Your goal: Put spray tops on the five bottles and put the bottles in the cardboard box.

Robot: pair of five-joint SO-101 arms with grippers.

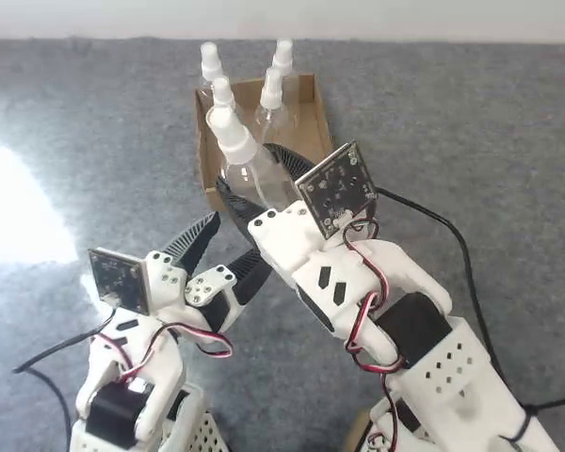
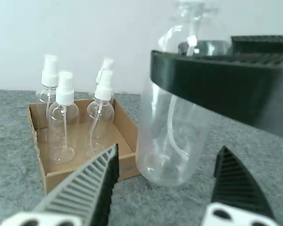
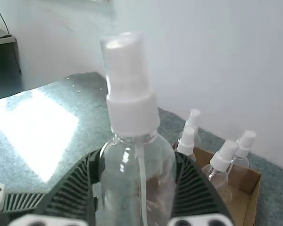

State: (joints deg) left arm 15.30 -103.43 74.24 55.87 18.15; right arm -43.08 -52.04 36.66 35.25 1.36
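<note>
My right gripper [image 1: 261,179] is shut on a clear bottle [image 1: 254,174] with a white spray top [image 1: 234,134], held upright at the near edge of the cardboard box [image 1: 310,105]. In the right wrist view, the bottle [image 3: 134,174] stands between the black fingers [image 3: 68,193], its spray top [image 3: 129,94] screwed on. Several capped bottles [image 1: 271,94] stand upright in the box. My left gripper [image 1: 228,247] hangs open and empty just short of the held bottle [image 2: 174,136]. The left wrist view has the box [image 2: 37,141] and its bottles [image 2: 63,122] behind.
The grey speckled table [image 1: 471,122] runs around the box, with a bright patch of light [image 1: 19,217] at the left. A black cable [image 1: 452,235] trails from the right arm. A white wall [image 2: 108,28] stands behind the box.
</note>
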